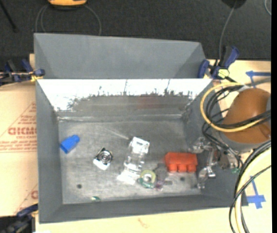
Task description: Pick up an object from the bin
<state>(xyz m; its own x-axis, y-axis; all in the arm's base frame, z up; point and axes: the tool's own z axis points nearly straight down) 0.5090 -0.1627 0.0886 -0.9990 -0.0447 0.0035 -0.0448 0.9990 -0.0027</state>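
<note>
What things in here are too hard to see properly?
1. Camera view: whether the gripper touches the red block beside it. The robot's own metal parts and cables clutter that spot.
2. Camera view: what the clear plastic piece in the middle of the bin is. It is see-through and glinting.
3. Camera view: the small round thing just below it is too small to name.

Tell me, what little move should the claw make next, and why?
Probably ease toward the red block: the claw sits by the right wall of the bin, just beside that block, while the other things lie farther off.
</note>
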